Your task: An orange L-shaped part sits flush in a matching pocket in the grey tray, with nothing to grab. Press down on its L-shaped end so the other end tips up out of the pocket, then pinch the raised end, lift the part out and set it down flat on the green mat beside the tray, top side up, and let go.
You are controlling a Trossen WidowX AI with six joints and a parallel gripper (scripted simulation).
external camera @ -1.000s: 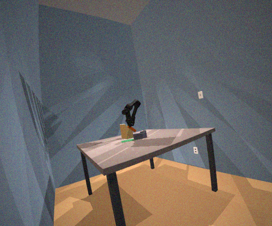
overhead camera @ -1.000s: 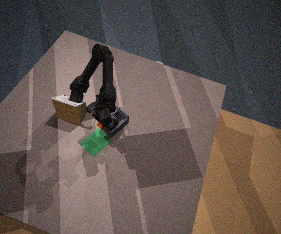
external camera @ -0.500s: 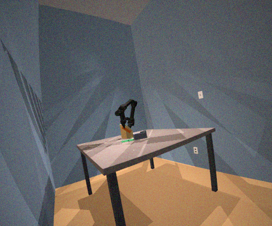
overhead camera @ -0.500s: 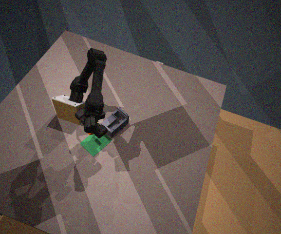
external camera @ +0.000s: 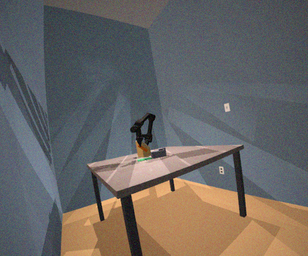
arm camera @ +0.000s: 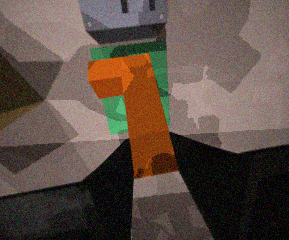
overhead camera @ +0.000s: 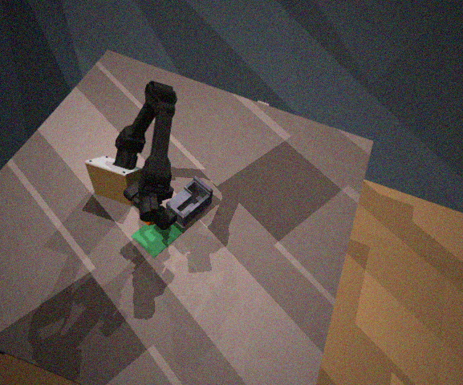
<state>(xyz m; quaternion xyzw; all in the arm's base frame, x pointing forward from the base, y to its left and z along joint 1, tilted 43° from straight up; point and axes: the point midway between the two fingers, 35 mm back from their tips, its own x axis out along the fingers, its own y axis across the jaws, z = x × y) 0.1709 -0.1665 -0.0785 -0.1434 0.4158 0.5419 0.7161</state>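
The orange L-shaped part point(arm camera: 141, 112) hangs pinched by its straight end in the claw point(arm camera: 151, 167) above the green mat point(overhead camera: 155, 240), clear of the grey tray point(overhead camera: 189, 200), near the table point(overhead camera: 289, 232) middle; the carry seems done, so next lower it flat and release.

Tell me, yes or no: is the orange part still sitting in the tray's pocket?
No, the pocket of the grey tray shows empty, and the gripper holds the orange part.
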